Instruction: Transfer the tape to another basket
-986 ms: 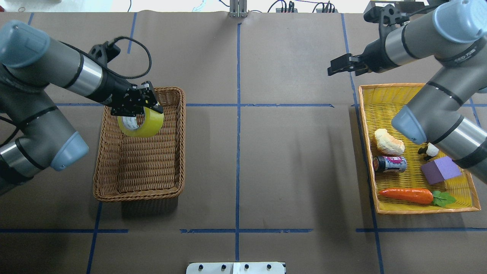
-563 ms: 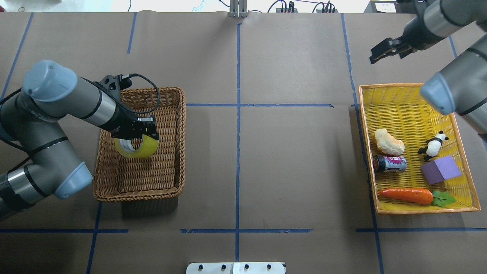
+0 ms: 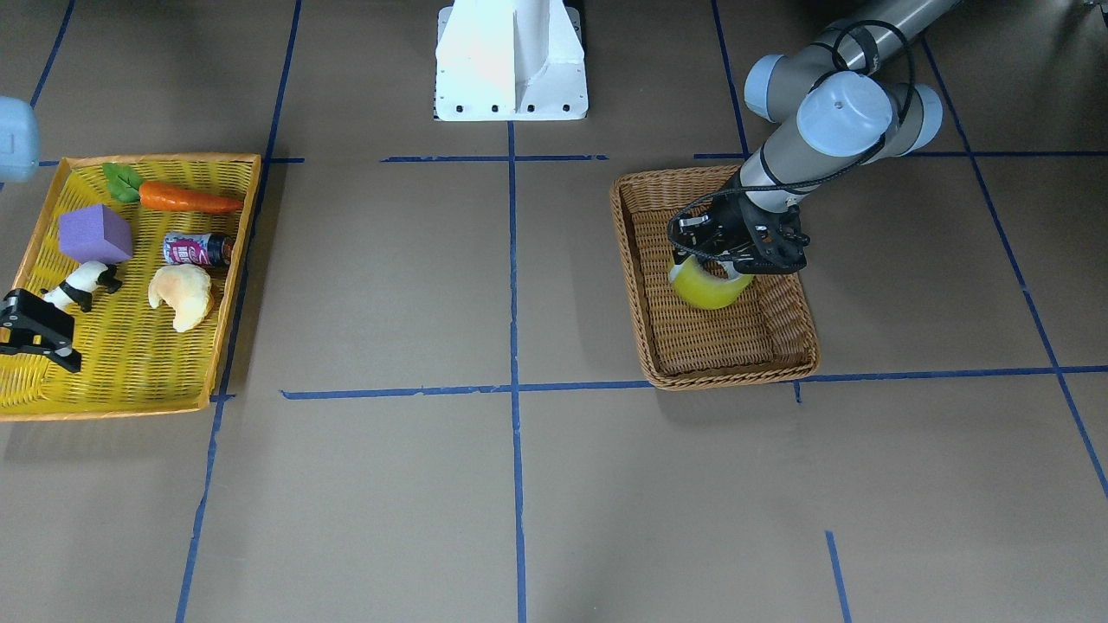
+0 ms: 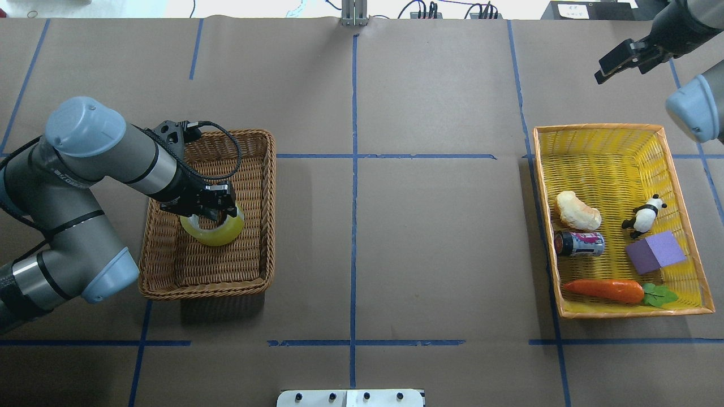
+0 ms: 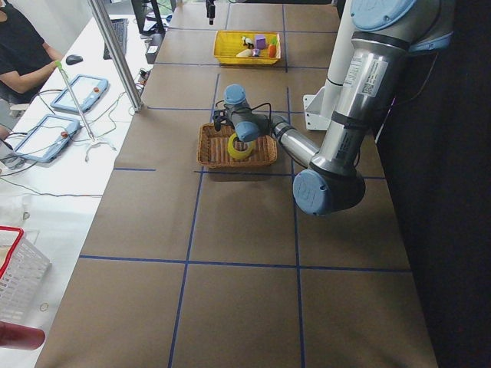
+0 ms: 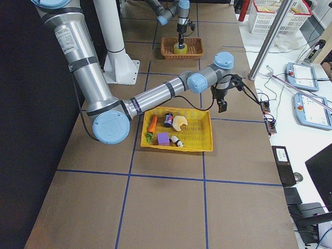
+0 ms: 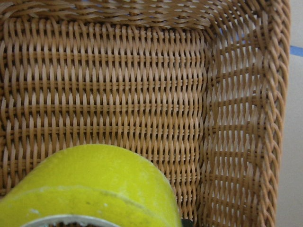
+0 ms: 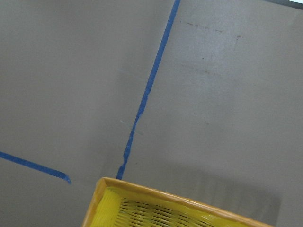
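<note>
The left hand [image 4: 216,212] is opening and letting go of the tape [image 4: 218,234] low inside the basket [image 4: 271,186], touching the weave or just above it; I cannot tell which. The carry is looking nearly done, with release under way and lift-out remaining. The right hand [image 4: 613,60] is hanging over bare counter [image 4: 430,226] beyond the tray [image 4: 536,186], well apart, its opening unclear. Nothing is seeming to stand in the way
</note>
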`<move>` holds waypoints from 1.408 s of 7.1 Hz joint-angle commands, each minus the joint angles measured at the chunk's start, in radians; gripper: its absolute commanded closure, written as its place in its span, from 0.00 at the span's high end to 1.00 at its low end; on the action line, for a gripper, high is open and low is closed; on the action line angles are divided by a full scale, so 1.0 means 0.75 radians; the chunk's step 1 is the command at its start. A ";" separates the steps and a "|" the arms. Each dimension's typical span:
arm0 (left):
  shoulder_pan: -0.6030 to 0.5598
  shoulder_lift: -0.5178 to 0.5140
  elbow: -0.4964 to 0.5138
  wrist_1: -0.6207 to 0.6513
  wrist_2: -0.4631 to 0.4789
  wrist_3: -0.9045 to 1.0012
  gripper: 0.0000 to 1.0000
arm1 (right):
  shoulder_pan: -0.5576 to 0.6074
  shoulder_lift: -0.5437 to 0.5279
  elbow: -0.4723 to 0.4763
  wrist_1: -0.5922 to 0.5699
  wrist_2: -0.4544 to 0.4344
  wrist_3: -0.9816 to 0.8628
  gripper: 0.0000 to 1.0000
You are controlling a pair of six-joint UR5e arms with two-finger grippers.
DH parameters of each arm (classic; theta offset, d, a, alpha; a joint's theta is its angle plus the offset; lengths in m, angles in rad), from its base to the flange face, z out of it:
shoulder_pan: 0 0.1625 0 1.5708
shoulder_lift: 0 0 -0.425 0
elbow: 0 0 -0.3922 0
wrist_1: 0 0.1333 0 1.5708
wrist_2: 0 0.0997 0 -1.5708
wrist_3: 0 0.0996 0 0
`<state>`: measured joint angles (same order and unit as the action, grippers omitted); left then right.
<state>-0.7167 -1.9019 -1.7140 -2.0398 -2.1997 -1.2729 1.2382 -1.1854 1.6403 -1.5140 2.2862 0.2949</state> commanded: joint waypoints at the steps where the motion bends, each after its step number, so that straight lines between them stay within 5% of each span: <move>1: -0.103 0.000 -0.034 0.052 -0.116 0.048 1.00 | 0.049 -0.013 -0.001 -0.104 0.001 -0.145 1.00; 3: -0.328 0.014 -0.048 0.099 -0.282 0.329 1.00 | 0.110 -0.086 -0.003 -0.125 0.011 -0.264 1.00; 7: -0.684 0.191 -0.001 0.455 -0.282 1.174 1.00 | 0.343 -0.445 0.007 -0.111 0.122 -0.508 1.00; 10: -0.917 0.253 0.249 0.492 -0.282 1.543 1.00 | 0.366 -0.485 0.054 -0.111 0.120 -0.483 1.00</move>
<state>-1.3315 -1.7224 -1.6162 -1.6761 -2.4114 -0.2320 1.5080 -1.5402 1.6652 -1.5995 2.3700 -0.0721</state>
